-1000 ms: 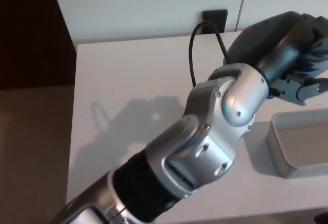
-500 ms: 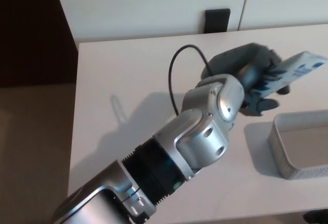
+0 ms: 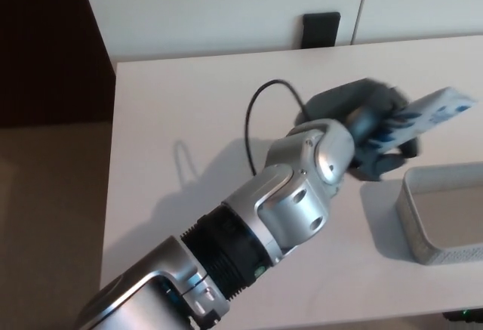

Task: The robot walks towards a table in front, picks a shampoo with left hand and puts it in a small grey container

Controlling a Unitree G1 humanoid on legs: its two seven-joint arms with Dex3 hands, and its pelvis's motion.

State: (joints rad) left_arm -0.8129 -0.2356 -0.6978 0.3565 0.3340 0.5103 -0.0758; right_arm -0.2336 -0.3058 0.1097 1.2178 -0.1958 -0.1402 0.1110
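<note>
My left arm reaches diagonally from the lower left across the white table (image 3: 196, 111). Its black left hand (image 3: 370, 130) is shut on the shampoo (image 3: 430, 112), a flat white pack with blue print that sticks out to the upper right, tilted. The hand hovers just left of and above the small grey container (image 3: 441, 213) at the right edge, whose inside looks empty. My right hand does not show.
A black wall socket (image 3: 321, 29) sits on the white wall behind the table. A thin black cable (image 3: 253, 122) loops up from my wrist. The table's left edge drops to a beige floor (image 3: 49, 224).
The hand with the shampoo has come lower and nearer the container over the last second; since half a second ago it has barely shifted. The camera view has also shifted slightly.
</note>
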